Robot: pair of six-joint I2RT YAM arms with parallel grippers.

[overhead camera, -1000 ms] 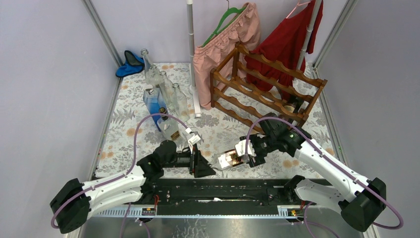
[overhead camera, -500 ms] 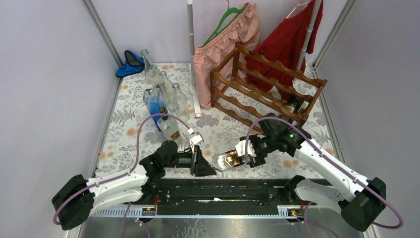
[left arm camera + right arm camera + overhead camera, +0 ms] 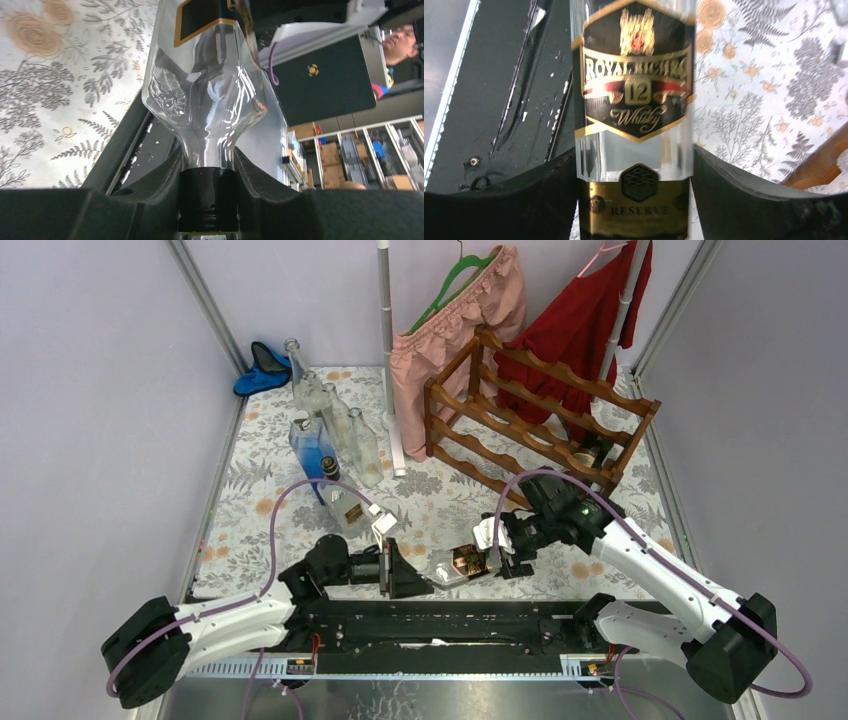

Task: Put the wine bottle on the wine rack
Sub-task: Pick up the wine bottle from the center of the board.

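Top external view: a clear wine bottle (image 3: pixel 455 563) lies on its side in front of the wine rack (image 3: pixel 540 420), held at the neck end and well apart from the rack's lowest rail. The left gripper (image 3: pixel 405 575) is clamped on the neck end, farther from the rack. The right gripper (image 3: pixel 497 545) is opening around the body end, which is the end closer to the rack's near posts. Whether the glass touches the floral cloth (image 3: pixel 250 510) spread under the rack cannot be told from above. The left wrist view shows the black cap (image 3: pixel 207 200) and the narrow neck pinched between two dark fingers (image 3: pixel 150 200), with the clear shoulder flaring out beyond them. In the right wrist view the lower body sits between the opening jaws, with a gold band reading "Reserve" at the grip line. Beyond the band, a black-and-gold label (image 3: pixel 636 95) is marked "12" and "Whisky". The reddish-brown rack stands upright, its scalloped rails stacked in tiers. To the left of the rack, past a white pole (image 3: pixel 390 360), stands a group of glass bottles (image 3: pixel 335 420), with a blue bottle (image 3: pixel 310 445) among them. A pink garment (image 3: pixel 455 330) hangs at the rack's left end. A red garment (image 3: pixel 580 325) hangs behind the rack.
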